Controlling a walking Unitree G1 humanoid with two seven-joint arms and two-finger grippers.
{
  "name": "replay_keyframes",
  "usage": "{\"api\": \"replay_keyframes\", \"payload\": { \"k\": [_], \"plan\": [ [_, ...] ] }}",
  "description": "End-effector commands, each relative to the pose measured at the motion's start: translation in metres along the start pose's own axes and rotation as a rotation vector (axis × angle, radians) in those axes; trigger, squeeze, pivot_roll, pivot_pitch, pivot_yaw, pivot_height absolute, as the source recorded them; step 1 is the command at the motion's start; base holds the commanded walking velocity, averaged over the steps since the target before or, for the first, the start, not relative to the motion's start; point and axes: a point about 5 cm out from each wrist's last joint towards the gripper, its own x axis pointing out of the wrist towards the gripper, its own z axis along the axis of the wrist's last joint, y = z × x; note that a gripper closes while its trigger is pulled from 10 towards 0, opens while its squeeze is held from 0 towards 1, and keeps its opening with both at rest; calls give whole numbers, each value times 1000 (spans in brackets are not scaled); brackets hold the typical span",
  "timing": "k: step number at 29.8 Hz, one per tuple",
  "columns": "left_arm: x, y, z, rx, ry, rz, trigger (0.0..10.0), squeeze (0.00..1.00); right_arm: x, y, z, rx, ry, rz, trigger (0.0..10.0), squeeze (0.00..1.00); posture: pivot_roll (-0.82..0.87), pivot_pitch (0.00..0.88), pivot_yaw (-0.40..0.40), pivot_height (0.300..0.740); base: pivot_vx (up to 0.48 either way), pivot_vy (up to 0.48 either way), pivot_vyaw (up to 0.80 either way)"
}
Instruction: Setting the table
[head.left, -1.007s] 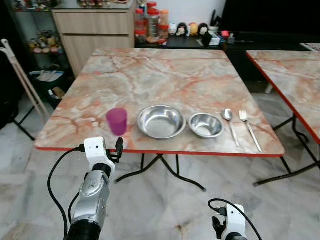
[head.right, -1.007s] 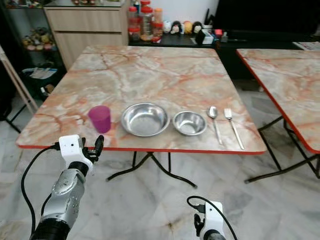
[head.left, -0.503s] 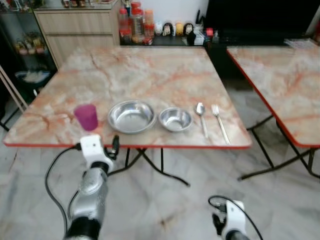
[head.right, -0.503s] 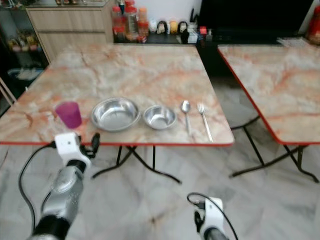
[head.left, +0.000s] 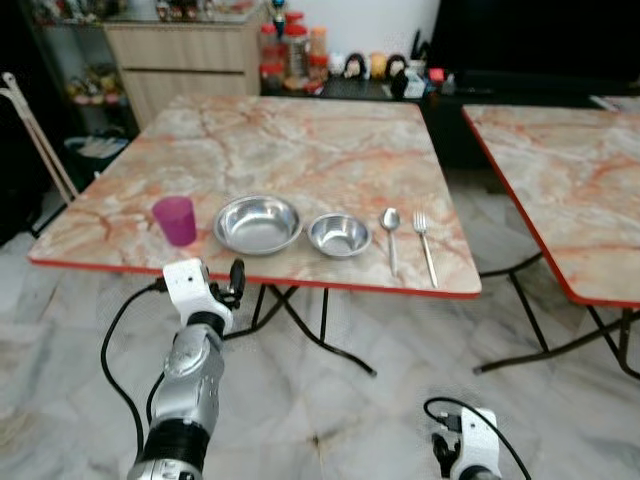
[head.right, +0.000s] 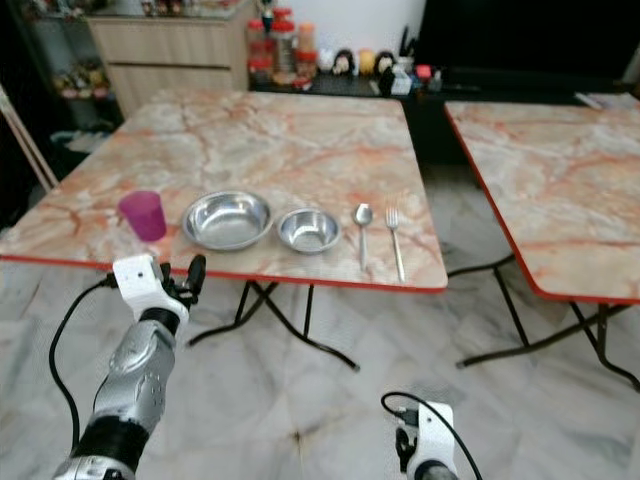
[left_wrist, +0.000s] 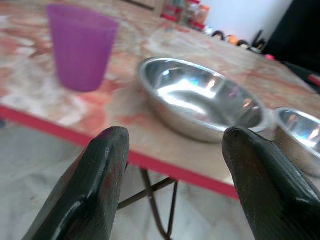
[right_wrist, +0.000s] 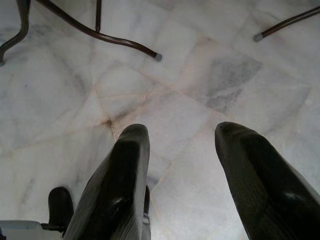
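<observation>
Nothing on the marble-patterned table (head.left: 300, 150) has changed place since a second ago, though the camera now stands further back. Near its red front edge lie, in a row, a translucent purple plastic cup (head.left: 175, 219), a wide steel bowl (head.left: 258, 223), a smaller steel bowl (head.left: 339, 234), a spoon (head.left: 391, 232) and a fork (head.left: 425, 245). Just short of that edge, below the cup and wide bowl, the left gripper (left_wrist: 175, 165) hovers with fingers spread and empty. High over the pale marble floor tiles (right_wrist: 210, 75), the right gripper (right_wrist: 182, 170) hangs likewise parted. A wooden cabinet (head.left: 185, 60) stands behind.
</observation>
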Motion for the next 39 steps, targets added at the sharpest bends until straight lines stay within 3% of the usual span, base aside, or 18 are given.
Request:
{"api": "replay_keyframes", "payload": {
  "k": [1,6,29,39],
  "plan": [
    [3,-2,2,-6,3,-6,10000,0,1,2,5,-15,-20,7,10000,0,13,0,-51,728,277,0,406],
    [4,-2,3,-1,4,-7,10000,0,1,0,3,31,-19,-7,10000,0,11,0,-50,728,286,0,480],
    [6,5,8,9,-11,-3,10000,0,1,3,3,29,-12,4,10000,0,13,0,-47,728,295,0,0],
    [0,13,21,24,-52,16,10000,0,0,2,-1,30,-4,7,10000,0,16,0,-46,728,0,0,0]
  ]
}}
